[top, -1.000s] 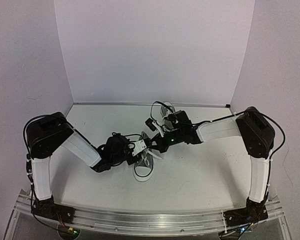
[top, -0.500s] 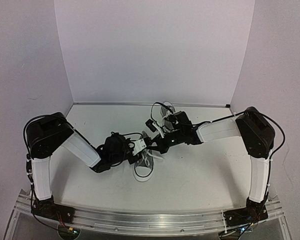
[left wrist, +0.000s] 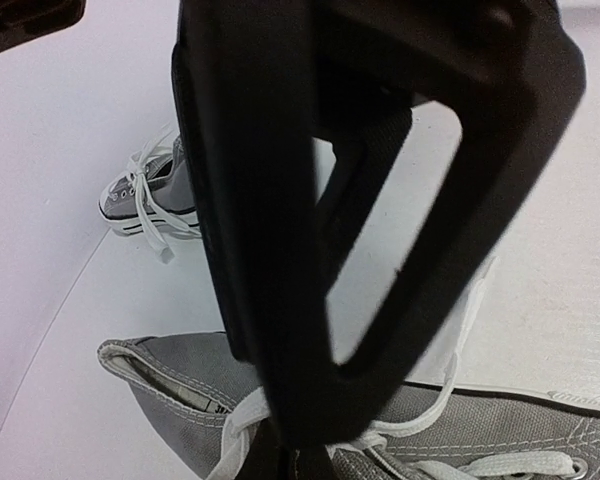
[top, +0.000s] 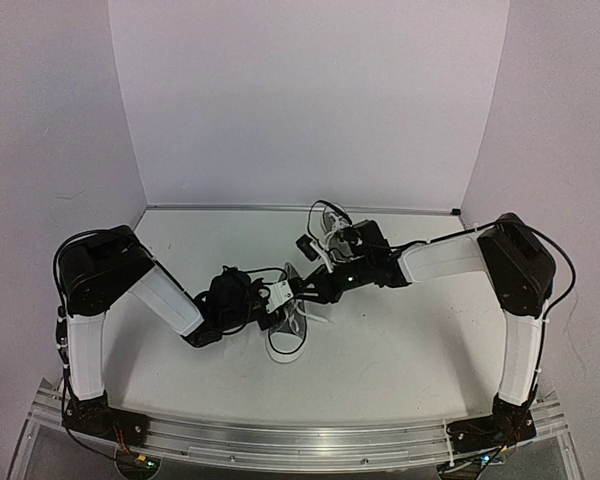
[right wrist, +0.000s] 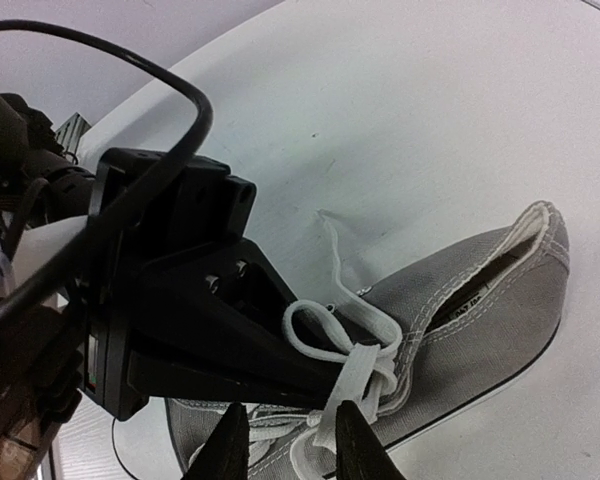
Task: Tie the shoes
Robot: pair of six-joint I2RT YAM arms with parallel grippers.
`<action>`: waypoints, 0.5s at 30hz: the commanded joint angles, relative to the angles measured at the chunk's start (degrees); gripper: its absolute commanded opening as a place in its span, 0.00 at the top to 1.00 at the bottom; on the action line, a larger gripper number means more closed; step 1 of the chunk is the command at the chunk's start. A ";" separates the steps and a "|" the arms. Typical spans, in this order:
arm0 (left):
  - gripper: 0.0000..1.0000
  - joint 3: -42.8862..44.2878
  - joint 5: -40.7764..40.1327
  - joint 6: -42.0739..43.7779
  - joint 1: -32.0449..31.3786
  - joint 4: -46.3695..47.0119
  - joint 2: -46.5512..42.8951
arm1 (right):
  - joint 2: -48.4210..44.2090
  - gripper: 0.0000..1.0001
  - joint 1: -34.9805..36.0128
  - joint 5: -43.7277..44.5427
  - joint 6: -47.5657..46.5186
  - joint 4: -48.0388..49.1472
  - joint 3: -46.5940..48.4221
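One grey shoe (top: 287, 338) with white laces lies on the table between the arms, and it also shows in the left wrist view (left wrist: 165, 390) and the right wrist view (right wrist: 480, 300). The other shoe (top: 332, 222) stands behind it; in the left wrist view this shoe (left wrist: 130, 192) is small and far. My left gripper (top: 296, 291) is shut on a lace at the knot, its tips (right wrist: 325, 375) beside a small lace loop (right wrist: 325, 322). My right gripper (right wrist: 292, 445) is open over the same knot, with a flat lace strand (right wrist: 355, 385) between its fingers.
White walls close in the table at the back and both sides. The right gripper's black fingers (left wrist: 270, 200) fill most of the left wrist view. A loose lace end (right wrist: 330, 245) trails on the table (right wrist: 430, 120) beside the shoe.
The right gripper has edged a little right, away from the left gripper over the shoe. The left arm has hardly moved.
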 commanded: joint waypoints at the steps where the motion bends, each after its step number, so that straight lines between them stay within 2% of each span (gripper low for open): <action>1: 1.00 0.77 1.59 0.03 -0.02 2.01 1.18 | -4.99 0.68 -2.80 -2.52 3.93 3.06 -0.63; 4: 1.00 0.91 1.56 0.16 -0.04 1.82 1.19 | -5.55 0.68 -5.27 -1.57 9.17 5.22 -0.95; 6: 1.00 0.95 1.59 0.38 -0.04 1.62 1.19 | -4.18 0.72 -6.67 0.93 12.08 4.83 -0.02; 10: 1.00 1.04 1.59 0.64 -0.04 1.41 1.12 | 0.35 0.80 -7.25 -0.30 12.48 -0.23 3.37; 15: 1.00 1.33 1.54 1.32 -0.03 1.02 1.20 | 3.02 0.81 -7.09 -3.40 13.95 -1.14 4.26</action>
